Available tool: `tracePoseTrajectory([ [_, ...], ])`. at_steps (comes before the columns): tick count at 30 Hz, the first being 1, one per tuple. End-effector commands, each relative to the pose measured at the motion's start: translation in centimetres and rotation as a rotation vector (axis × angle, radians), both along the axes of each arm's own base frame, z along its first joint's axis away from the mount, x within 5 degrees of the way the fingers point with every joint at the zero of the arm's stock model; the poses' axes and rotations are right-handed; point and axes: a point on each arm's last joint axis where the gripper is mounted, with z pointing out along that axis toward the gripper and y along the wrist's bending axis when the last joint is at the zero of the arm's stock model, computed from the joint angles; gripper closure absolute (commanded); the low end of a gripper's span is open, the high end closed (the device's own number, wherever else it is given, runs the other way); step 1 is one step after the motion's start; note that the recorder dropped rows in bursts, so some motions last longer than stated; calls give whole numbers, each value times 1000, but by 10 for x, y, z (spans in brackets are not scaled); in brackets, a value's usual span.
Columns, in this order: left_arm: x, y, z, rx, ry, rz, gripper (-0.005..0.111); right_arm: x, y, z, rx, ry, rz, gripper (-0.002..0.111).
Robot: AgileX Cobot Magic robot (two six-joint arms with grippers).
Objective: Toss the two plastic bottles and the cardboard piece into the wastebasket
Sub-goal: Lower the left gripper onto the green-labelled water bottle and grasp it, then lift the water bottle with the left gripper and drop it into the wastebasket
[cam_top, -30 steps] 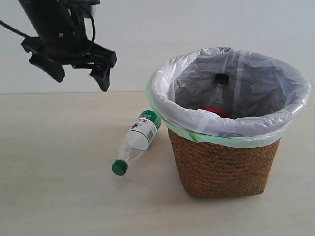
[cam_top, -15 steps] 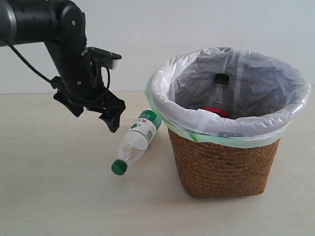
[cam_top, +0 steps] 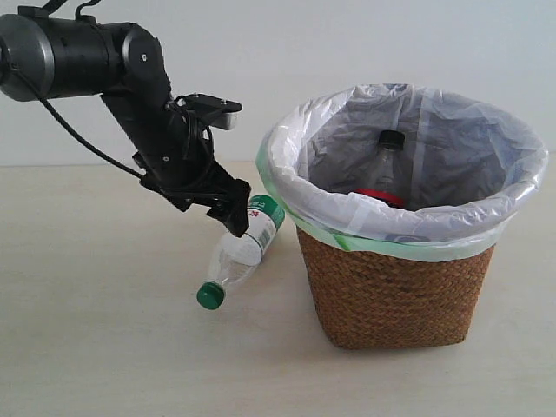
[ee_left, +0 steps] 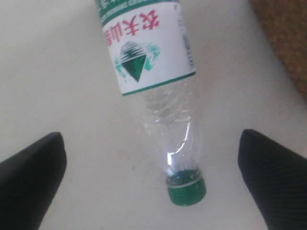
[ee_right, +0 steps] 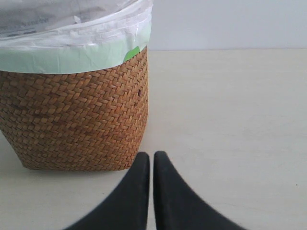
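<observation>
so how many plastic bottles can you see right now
2. The green-capped bottle lies on the table beside the wastebasket, below the open left tool. The black-capped bottle sits inside the wastebasket, partly hidden by its rim. Others could lie hidden deeper.

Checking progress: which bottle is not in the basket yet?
The green-capped bottle: it lies on its side on the table beside the basket, with the left gripper open over it. The black-capped bottle is inside the basket.

Tabletop: pale beige, matte finish (faint grain visible). Wall behind: plain, whitish-grey. Lighting soft and even.
</observation>
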Motion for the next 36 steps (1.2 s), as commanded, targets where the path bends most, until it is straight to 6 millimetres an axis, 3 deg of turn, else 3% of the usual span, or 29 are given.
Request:
tracePoseTrajectory([
  [1,0,-14,0,-87,-25,-52,18,0,-1,1,-8,-13,-6,108],
  [8,7,-22,-30,-64,-22,-56,18,0,-1,1,-8,-13,-6,108],
  [21,15,-17,-35,-16,-82,-3,18,0,-1,1,-8,-13,-6,108],
  [29,19,-20,-75,10,-23,0,18,0,-1,1,-8,-13,-6,108],
  [36,23,-20,-96,27,-16,-2,18,0,-1,1,-8,-13,-6,108],
])
